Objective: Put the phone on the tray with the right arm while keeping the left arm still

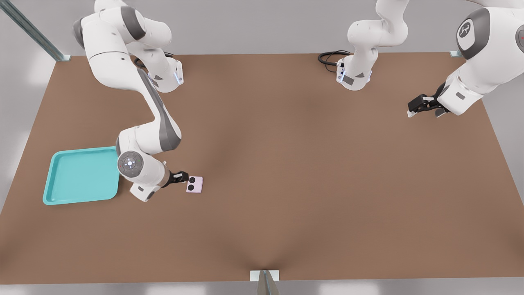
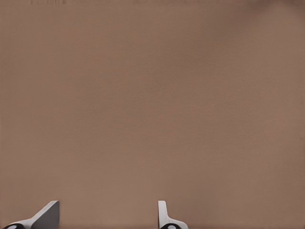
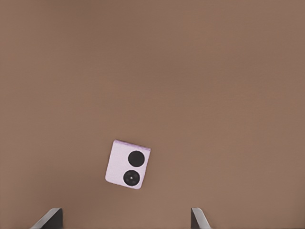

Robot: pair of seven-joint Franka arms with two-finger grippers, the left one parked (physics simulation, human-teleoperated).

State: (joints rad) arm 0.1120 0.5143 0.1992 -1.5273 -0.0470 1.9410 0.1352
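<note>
The pale pink-lilac phone lies flat on the brown table, its two black lenses up. In the right wrist view the phone sits a little ahead of the two fingertips, which stand wide apart with nothing between them. My right arm's gripper hovers just at the phone's edge on the front view's left, open. The turquoise tray rests on the table further to the front view's left, partly behind the arm's wrist, with nothing on it.
The brown table stretches wide to the front view's right of the phone. Both arm bases and a black cable stand at the far edge. The parked arm's gripper hangs at the far right.
</note>
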